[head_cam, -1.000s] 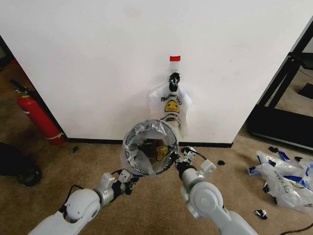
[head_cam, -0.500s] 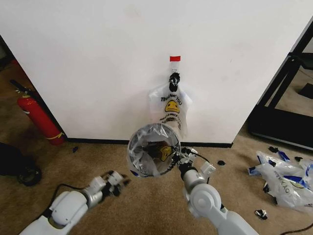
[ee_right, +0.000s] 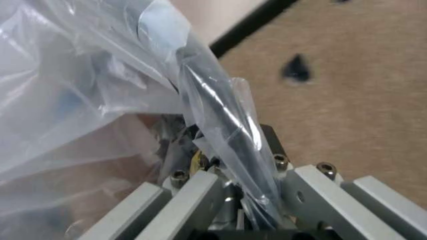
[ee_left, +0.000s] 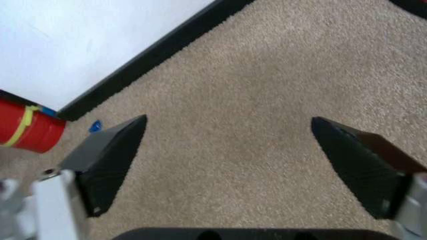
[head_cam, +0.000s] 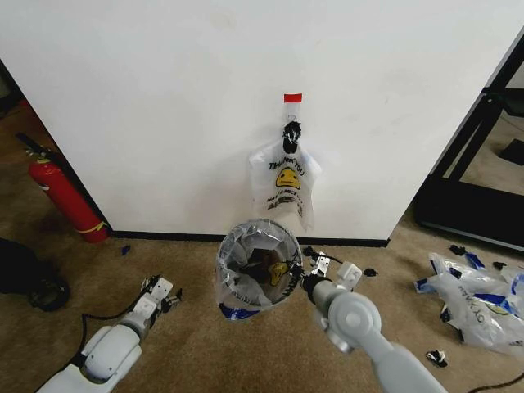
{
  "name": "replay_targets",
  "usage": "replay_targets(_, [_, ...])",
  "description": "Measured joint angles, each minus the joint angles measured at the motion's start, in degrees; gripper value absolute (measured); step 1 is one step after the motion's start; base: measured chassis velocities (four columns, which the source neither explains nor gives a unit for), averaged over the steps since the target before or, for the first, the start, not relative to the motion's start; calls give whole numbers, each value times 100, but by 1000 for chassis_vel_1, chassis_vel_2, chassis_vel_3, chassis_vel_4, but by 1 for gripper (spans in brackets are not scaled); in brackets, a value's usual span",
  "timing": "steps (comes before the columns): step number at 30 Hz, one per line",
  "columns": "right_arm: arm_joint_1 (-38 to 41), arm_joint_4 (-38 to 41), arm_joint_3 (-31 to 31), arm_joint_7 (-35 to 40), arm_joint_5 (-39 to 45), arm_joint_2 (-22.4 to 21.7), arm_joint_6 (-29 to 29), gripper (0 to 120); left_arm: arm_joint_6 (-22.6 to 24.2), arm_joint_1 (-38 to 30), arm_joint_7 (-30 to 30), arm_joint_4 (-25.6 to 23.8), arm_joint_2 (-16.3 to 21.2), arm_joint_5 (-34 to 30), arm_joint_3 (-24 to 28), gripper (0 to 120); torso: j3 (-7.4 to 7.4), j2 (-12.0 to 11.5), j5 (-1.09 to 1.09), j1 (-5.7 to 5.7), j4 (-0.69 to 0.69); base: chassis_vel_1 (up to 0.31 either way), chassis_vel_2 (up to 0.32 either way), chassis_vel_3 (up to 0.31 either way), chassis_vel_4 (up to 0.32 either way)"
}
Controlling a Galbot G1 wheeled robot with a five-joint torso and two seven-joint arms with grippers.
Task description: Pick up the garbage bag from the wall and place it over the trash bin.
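Note:
The trash bin (head_cam: 232, 246) is held above the carpet before the wall (head_cam: 164, 98), its mouth tipped toward me. The garbage bag (head_cam: 278, 246) lines it, with film draped over the black rim. My right gripper (head_cam: 304, 281) is at the bin's right side. In the right wrist view it (ee_right: 227, 175) is shut on the bag film (ee_right: 80, 75) and the wrapped rim (ee_right: 220, 115). My left gripper (head_cam: 160, 293) is low on the left, clear of the bin, and stands open (ee_left: 227, 122) over bare carpet. Another bag with the same print (head_cam: 284, 184) hangs from the black hook (head_cam: 291, 131) under the red tape (head_cam: 292, 97).
A red fire extinguisher (head_cam: 61, 196) leans by the wall's left corner, also seen from the left wrist (ee_left: 27, 132). A dark object (head_cam: 24, 274) sits far left. Loose printed bags (head_cam: 475, 295) and scraps (head_cam: 370, 272) lie at right, before a black frame (head_cam: 483, 164).
My left gripper has let go of the bin and drawn back low to the left. The bin with its bag has come down and slightly right, with the right gripper still on it.

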Motion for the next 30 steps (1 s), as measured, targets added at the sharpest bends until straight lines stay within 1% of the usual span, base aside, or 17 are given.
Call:
replay_targets(2, [119, -165, 54, 397, 14, 144, -148, 0, -1, 24, -1, 4, -52, 40, 29, 100, 0, 0, 0, 0, -2, 0, 0, 0, 0])
replay_targets(4, [210, -286, 72, 659, 23, 227, -310, 0, -1, 29, -1, 8, -83, 64, 50, 100, 0, 0, 0, 0, 0, 0, 0, 0, 0])
replay_targets(7, [271, -443, 73, 795, -4, 257, -373, 0, -1, 31, -4, 20, -109, 79, 66, 100, 0, 0, 0, 0, 0, 0, 0, 0, 0])
replay_targets(16, [356, -1077, 38, 814, -241, 369, -554, 0, -28, 64, -45, 45, -194, 122, 99, 100, 0, 0, 0, 0, -2, 0, 0, 0, 0])
replay_targets(20, [389, -1173, 23, 772, -304, 416, -553, 0, -61, 87, -47, 55, -202, 135, 96, 100, 0, 0, -1, 0, -1, 0, 0, 0, 0])
replay_targets(21, [391, -1179, 17, 758, -310, 429, -549, 1, -75, 99, -49, 56, -205, 140, 90, 100, 0, 0, -1, 0, -1, 0, 0, 0, 0])
replay_targets(24, [354, -1055, -9, 743, -315, 431, -514, 16, -117, 136, -58, 56, -209, 152, 65, 100, 0, 0, 0, 0, -1, 0, 0, 0, 0])
replay_targets(25, [354, -1055, -9, 743, -315, 431, -514, 16, -117, 136, -58, 56, -209, 152, 65, 100, 0, 0, 0, 0, -1, 0, 0, 0, 0])
replay_targets(29, [254, -539, -20, 865, -292, 301, -472, 31, -164, 166, -71, 51, -203, 156, 34, 100, 0, 0, 0, 0, -1, 0, 0, 0, 0])
replay_targets(30, [203, -317, -26, 925, -280, 233, -480, 36, -177, 176, -75, 47, -201, 158, 28, 100, 0, 0, 0, 0, -1, 0, 0, 0, 0])
